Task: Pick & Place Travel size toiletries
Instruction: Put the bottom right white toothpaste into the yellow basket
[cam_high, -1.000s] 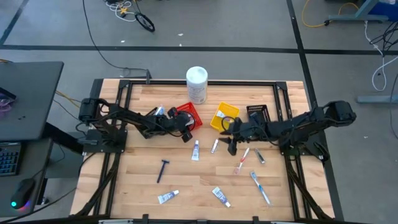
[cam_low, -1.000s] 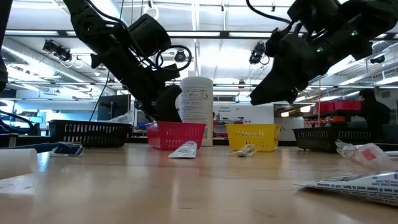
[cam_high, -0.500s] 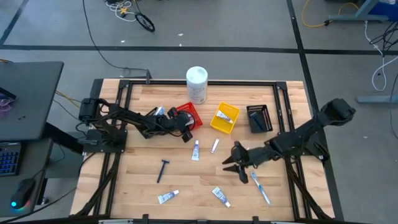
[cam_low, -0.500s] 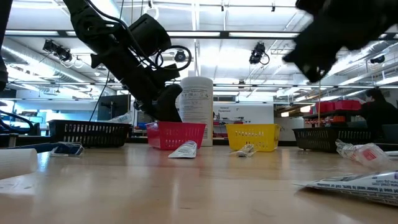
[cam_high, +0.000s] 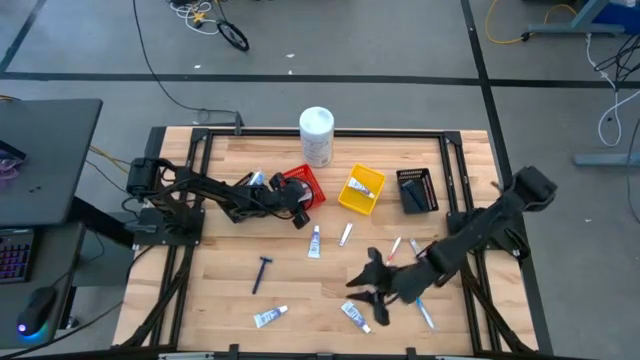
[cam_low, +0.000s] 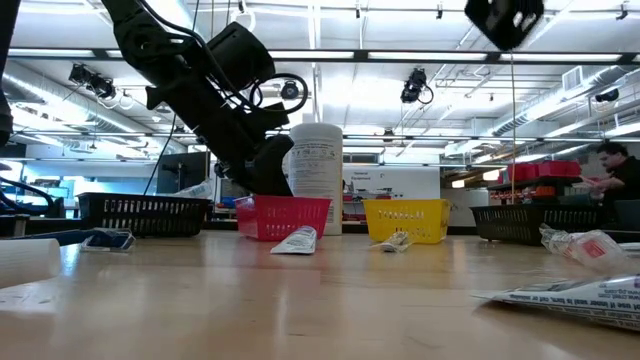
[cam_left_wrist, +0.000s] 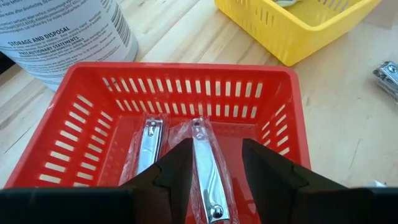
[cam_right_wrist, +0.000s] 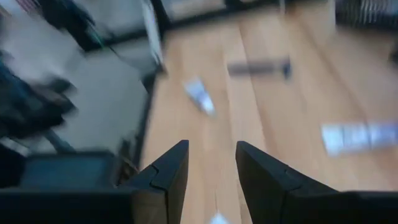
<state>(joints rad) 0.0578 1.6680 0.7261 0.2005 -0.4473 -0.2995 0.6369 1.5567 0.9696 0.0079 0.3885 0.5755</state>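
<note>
My left gripper (cam_left_wrist: 214, 163) is open above the red bin (cam_left_wrist: 74, 155), which also shows in the high view (cam_high: 310, 184). Its fingers stand on either side of a wrapped silvery item (cam_left_wrist: 207, 174) that lies on the bin's floor beside a second one (cam_left_wrist: 148, 143). My right gripper (cam_high: 366, 291) is open and empty above the table's near middle, close to a white-blue toothpaste tube (cam_high: 355, 315). Its wrist view (cam_right_wrist: 211, 167) is blurred. Other toiletries lie flat on the table: two tubes (cam_high: 314, 241) (cam_high: 269, 317), a dark blue razor (cam_high: 263, 272), a blue toothbrush (cam_high: 421, 306) and a red toothbrush (cam_high: 393, 248).
A tall white canister (cam_high: 316, 135) stands at the far middle. A yellow bin (cam_high: 361, 189) and a black bin (cam_high: 416, 190) sit to the right of the red bin. There is free table at the near left and the far left.
My right gripper has swept quickly from beside the yellow bin toward the table's near edge, a little leftward, and stays open. In the low view it has left the picture. My left gripper has kept still over the red bin.
</note>
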